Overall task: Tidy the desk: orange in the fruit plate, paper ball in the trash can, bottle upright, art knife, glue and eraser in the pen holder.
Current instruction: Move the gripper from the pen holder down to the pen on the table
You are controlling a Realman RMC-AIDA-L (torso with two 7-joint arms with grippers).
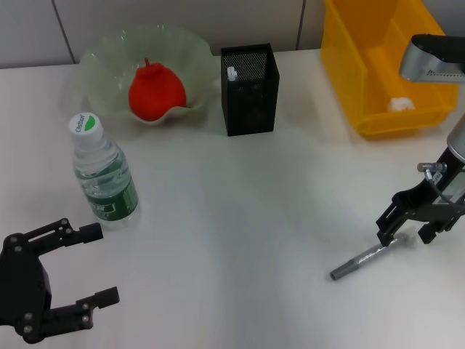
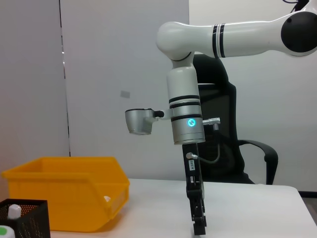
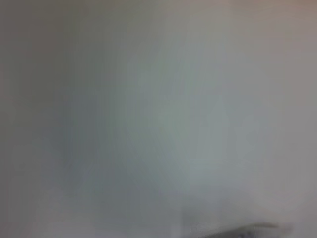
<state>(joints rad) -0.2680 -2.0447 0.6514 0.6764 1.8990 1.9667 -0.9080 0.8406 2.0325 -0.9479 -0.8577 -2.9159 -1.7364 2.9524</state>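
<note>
- While we look down from the head camera, we count one white table (image 1: pixel 240 211), smooth and matte, carrying everything else.
- We see one trash can (image 1: pixel 378 73), a bright yellow plastic bin with slanted walls, at the far right of the table; it shows again in the left wrist view (image 2: pixel 64 193).
- We count one fruit plate (image 1: pixel 109 54), a pale green translucent bowl with a wavy rim, at the far left.
- We find two grippers. One, the left gripper (image 1: pixel 94 265), black, sits at the near left edge with its fingers spread wide apart and nothing between them. The other, the right gripper (image 1: pixel 408 227), hangs low at the near right, its fingers apart just over one end of the knife.
- One bottle (image 1: pixel 104 172), clear ribbed plastic with a dark green label and a white-and-green cap, stands upright near the plate.
- One pen holder (image 1: pixel 249 89), a square black mesh box, stands between plate and bin, with a white-tipped item poking up inside.
- One orange (image 1: pixel 156 91), red-orange and lumpy with a stem nub, rests in the plate.
- One art knife (image 1: pixel 360 262), a slim grey stick, lies flat on the table.
- One paper ball (image 1: pixel 400 104), a white wrinkled wad, lies inside the bin.
</note>
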